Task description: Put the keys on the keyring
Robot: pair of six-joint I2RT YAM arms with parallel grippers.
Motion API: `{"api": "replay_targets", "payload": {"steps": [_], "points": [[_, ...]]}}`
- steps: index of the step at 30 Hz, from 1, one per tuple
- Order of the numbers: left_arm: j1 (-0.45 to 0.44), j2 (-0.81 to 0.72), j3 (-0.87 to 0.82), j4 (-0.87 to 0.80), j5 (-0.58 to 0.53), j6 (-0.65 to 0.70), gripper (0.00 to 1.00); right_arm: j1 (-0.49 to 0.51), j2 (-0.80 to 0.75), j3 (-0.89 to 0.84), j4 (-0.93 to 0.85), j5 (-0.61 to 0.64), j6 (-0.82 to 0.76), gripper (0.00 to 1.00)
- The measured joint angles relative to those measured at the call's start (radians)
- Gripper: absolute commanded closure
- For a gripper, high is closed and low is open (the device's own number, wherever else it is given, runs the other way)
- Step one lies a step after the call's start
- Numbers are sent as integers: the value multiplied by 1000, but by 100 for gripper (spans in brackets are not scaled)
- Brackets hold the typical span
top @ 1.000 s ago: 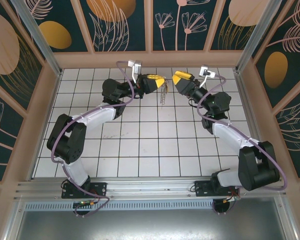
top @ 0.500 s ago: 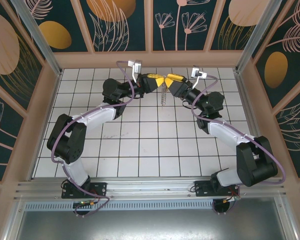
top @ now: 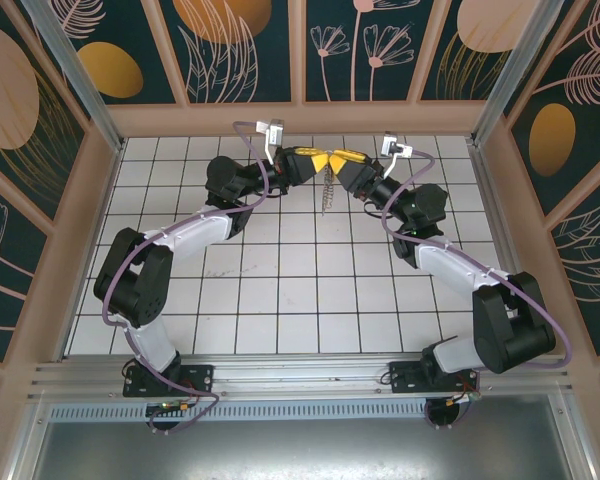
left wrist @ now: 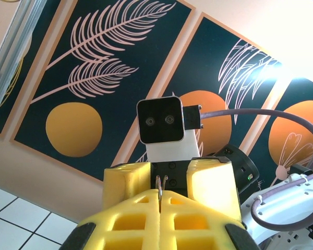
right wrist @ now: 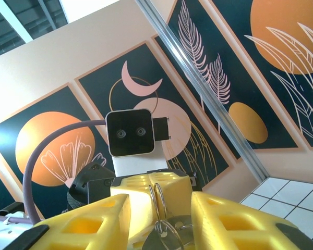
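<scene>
At 12 o'clock over the white tiled bench (top: 280, 290), the left jaws are clamped tight on a thin grey wire keyring (left wrist: 161, 186). The right jaws face them tip to tip, standing part open either side of the ring, a small metal key (right wrist: 167, 234) low between them.
</scene>
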Motion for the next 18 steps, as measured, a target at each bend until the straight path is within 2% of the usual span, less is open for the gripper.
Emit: {"api": "replay_targets", "payload": {"steps": [9, 18], "points": [[0, 0, 0, 1, -13, 0, 100, 0, 2, -2, 5, 3, -1, 99], [0, 0, 0, -4, -16, 0, 100, 1, 4, -2, 5, 3, -2, 100]]}}
